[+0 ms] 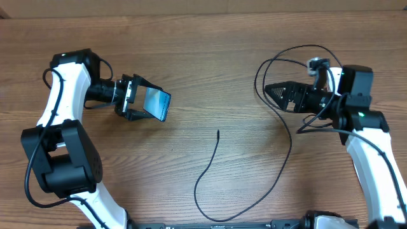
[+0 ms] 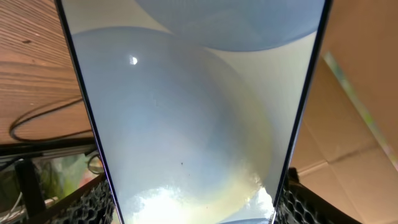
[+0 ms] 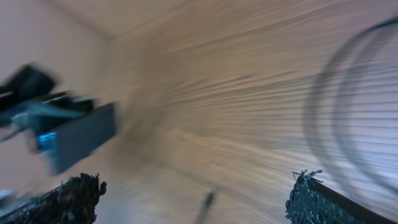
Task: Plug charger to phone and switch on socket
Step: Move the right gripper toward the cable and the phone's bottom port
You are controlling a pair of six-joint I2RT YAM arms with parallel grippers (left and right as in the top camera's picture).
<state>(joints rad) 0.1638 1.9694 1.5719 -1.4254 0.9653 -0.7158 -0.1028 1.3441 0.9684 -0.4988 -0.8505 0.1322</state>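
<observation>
My left gripper point(image 1: 137, 97) is shut on the phone point(image 1: 157, 104) and holds it above the table at the left, its light-blue screen tilted up. In the left wrist view the phone point(image 2: 193, 118) fills the frame between my fingers. The charger cable point(image 1: 254, 197) is thin and black; its connector tip point(image 1: 218, 131) lies free on the table centre, and the cable loops up to the right arm. My right gripper point(image 1: 275, 90) is open and empty, hovering at the right. In the blurred right wrist view the phone point(image 3: 81, 138) and the cable tip point(image 3: 206, 202) show faintly. The socket is out of view.
The wooden table point(image 1: 210, 57) spans the overhead view. Black cable loops point(image 1: 270, 63) curl around the right arm near its wrist. A cardboard wall point(image 2: 360, 93) shows behind the phone in the left wrist view.
</observation>
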